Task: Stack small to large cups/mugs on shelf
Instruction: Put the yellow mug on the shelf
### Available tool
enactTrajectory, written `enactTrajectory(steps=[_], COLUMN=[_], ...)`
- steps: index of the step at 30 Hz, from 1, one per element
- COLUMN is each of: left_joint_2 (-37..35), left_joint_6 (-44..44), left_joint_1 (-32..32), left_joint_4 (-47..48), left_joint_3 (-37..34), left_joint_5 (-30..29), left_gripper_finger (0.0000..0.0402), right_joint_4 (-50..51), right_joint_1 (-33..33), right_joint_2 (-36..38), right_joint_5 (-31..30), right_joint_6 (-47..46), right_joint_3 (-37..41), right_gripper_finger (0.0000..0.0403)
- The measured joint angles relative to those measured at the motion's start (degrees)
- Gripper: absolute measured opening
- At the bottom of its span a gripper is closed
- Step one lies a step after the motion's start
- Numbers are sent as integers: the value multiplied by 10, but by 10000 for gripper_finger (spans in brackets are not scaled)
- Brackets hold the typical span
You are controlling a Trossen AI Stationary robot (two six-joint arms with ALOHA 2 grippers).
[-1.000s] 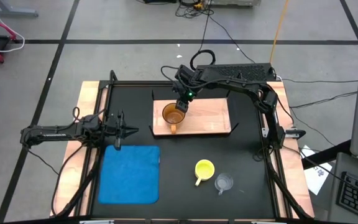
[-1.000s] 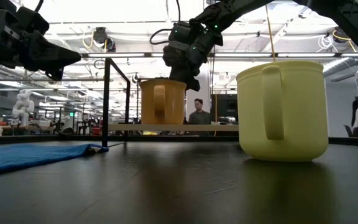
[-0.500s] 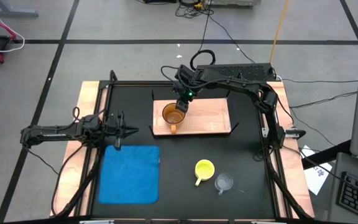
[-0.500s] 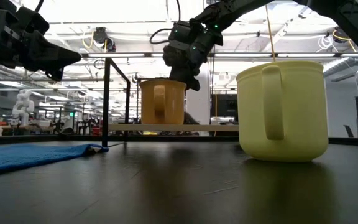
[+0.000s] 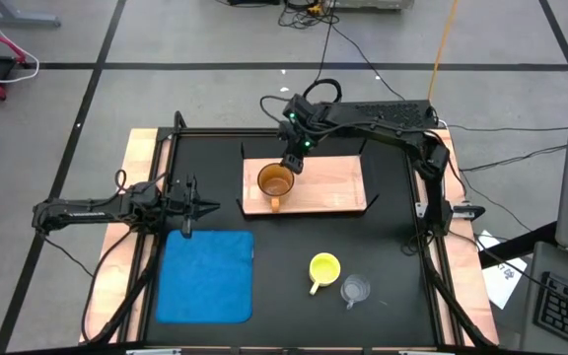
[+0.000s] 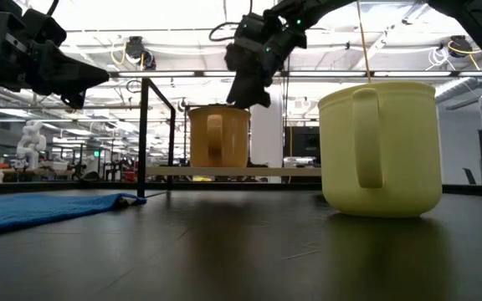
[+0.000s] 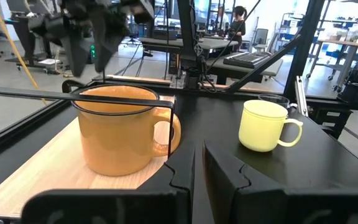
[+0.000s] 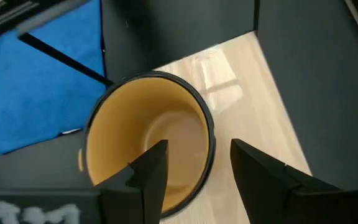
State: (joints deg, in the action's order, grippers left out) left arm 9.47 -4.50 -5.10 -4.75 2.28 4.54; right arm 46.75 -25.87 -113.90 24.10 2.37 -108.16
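On the shelf [image 5: 328, 182] stands the orange-brown mug [image 5: 275, 181], right below the right gripper [image 5: 293, 163], whose fingers are spread apart and hold nothing. It is upright, hollow, handle facing the front edge of the table. Left gripper [image 5: 205, 207] waits, pinched together.
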Motion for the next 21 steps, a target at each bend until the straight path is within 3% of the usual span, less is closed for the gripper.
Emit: enactTrajectory(steps=[21], left_joint_2=[0], left_joint_6=[-1], left_joint_1=[0], left_joint_4=[-14], left_joint_3=[0], left_joint_5=[0], left_gripper_finger=[33], right_joint_4=[43], right_joint_1=[5], right_joint_2=[154], right_joint_5=[-3], right_joint_6=[7], right_joint_3=[0], right_gripper_finger=[165])
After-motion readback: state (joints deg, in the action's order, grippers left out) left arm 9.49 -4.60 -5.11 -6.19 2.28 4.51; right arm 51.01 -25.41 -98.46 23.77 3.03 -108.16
